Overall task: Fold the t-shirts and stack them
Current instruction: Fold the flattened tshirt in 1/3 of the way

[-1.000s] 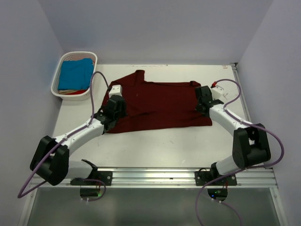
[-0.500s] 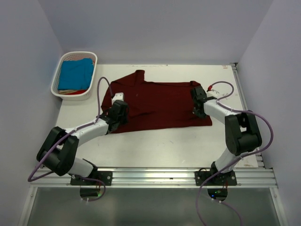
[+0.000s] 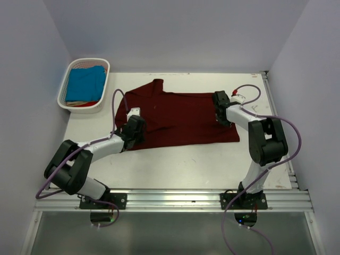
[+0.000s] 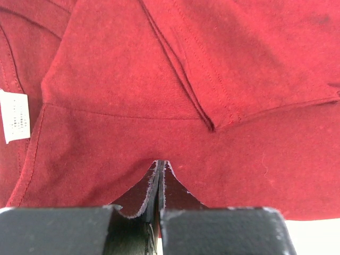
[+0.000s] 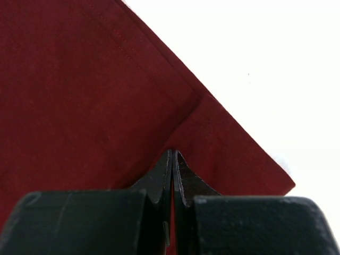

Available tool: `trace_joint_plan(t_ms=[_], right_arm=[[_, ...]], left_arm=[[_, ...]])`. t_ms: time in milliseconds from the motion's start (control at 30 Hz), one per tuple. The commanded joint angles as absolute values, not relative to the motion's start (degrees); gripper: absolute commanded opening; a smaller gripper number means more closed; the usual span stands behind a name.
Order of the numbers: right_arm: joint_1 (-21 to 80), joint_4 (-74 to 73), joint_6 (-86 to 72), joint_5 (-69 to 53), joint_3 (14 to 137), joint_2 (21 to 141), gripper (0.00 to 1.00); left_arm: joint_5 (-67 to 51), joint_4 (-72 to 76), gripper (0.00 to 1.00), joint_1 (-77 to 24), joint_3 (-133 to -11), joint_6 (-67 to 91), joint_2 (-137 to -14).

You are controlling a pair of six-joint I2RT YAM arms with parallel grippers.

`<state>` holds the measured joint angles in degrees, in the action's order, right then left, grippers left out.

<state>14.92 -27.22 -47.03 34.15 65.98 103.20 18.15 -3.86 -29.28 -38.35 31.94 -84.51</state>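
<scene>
The dark red shirt [image 3: 180, 119] lies spread out flat in the middle of the white table [image 3: 186, 164]. Its long way runs from left to right. One sleeve sticks up toward the back wall.

The left gripper [image 3: 134, 130] sits low on the left end of the red shirt. Its two fingers are pressed tight together, with no gap. The tips touch the cloth. I cannot tell if any cloth is pinched between them. Up close, a small white tag [image 4: 16, 116] shows on the shirt off to the left of the fingers, and a folded seam lies just past the tips.

The right gripper [image 3: 220, 109] sits low on the right end of the red shirt, near its far corner. Its fingers are pressed tight together too. The tips rest by a folded edge of cloth, close to where the red ends and the white table begins. I cannot tell if cloth is caught there.

The blue shirt [image 3: 85, 82] lies bunched in the white basket [image 3: 64, 85]. The basket stands at the back left corner of the table, well apart from the red shirt.
</scene>
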Motion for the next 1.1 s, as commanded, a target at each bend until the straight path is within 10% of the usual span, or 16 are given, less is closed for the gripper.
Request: trace_joint_plan(t_ms=[0, 433, 600, 700, 1067], right_arm=[[14.5, -29.3, -47.4, 37.3, 68.6, 105.5, 0.00], [14.4, -26.1, -47.8, 35.5, 65.4, 105.0, 0.00], [14.4, -23.4, -45.4, 34.5, 63.6, 101.1, 0.00], [14.4, -22.2, -43.4, 33.3, 62.4, 98.5, 0.00], [14.4, -21.4, -41.0, 30.3, 57.9, 86.4, 0.00]], left_arm=[[18.2, -1.0, 0.00, -28.9, -37.6, 32.4, -84.3], [14.1, 9.0, 0.02, -29.0, -37.0, 31.3, -80.0], [12.6, 10.8, 0.45, -28.0, -41.3, 33.7, -83.7], [11.0, 8.2, 0.52, -27.2, -45.2, 36.1, -88.0], [9.2, -0.5, 0.40, -25.8, -53.3, 41.6, -96.6]])
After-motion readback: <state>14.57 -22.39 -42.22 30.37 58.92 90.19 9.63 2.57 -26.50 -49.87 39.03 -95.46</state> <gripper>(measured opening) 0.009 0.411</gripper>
